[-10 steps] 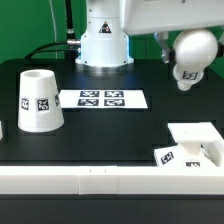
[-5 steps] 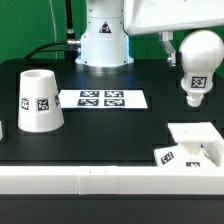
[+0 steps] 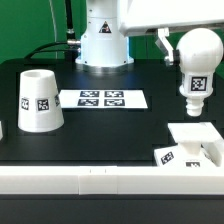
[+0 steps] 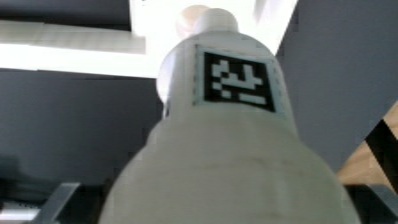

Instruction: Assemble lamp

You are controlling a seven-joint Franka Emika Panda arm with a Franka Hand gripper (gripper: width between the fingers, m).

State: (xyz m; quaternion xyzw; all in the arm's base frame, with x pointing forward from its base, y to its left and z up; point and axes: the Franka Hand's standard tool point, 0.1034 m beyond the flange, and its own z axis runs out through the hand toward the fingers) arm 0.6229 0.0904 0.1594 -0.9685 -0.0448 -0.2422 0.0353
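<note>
I see the jaws clamped on the bulb (image 3: 196, 62) — neck down — in the air above the base (image 3: 192, 135), the shade (image 3: 38, 99) well apart.

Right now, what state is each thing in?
bulb: held in the air, neck down, over the base but apart from it
pincer: shut on the bulb, mostly hidden
shade: free, standing wide end down on the table
base: lying flat, nothing fitted to it
marker board: lying flat
</note>
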